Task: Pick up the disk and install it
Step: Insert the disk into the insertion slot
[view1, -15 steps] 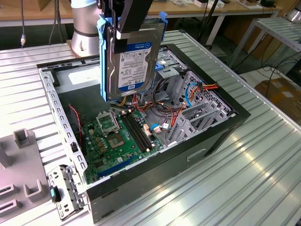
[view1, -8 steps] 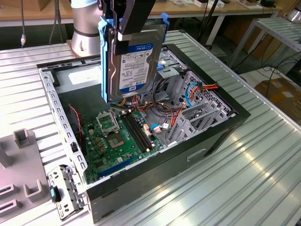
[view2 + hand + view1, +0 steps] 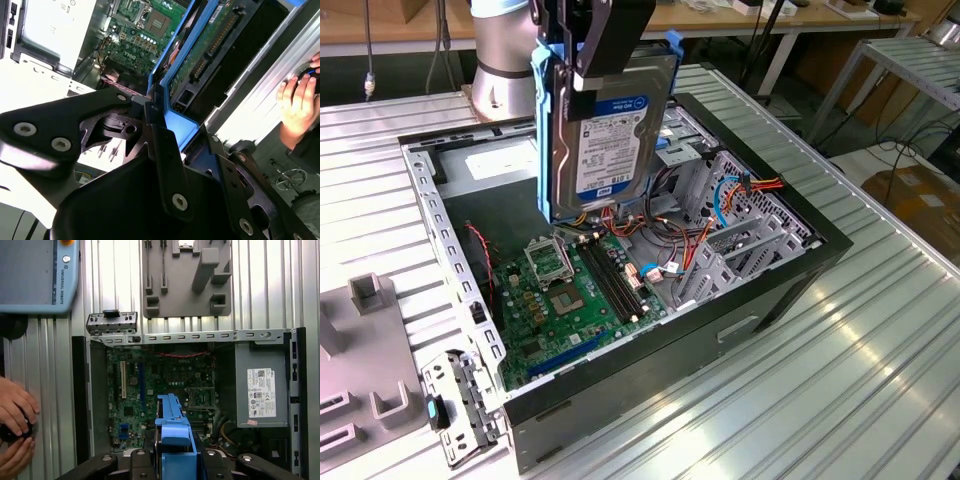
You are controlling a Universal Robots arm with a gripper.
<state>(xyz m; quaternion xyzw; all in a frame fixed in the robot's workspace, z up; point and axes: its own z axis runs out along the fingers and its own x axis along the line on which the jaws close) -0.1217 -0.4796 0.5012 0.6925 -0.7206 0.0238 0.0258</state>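
Gripper (image 3: pixel 592 72) clamped tight on the disk (image 3: pixel 605 140) — held on edge, hanging above the open computer case (image 3: pixel 770 290), over the motherboard (image 3: pixel 570 290) inside the case, not touching it. Likely risks: a slip in the grip or a tilted descent drops the disk corner-first onto the motherboard — or it snags the loose cables (image 3: pixel 720 205) inside the case.

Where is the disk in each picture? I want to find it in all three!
Exterior view: the disk hangs upright in the gripper, above the open case.
Second wrist view: the disk shows its blue rail and green underside, reaching out from the gripper.
First wrist view: the disk is edge-on and blue, over the case.
Shared landmark: the green motherboard.
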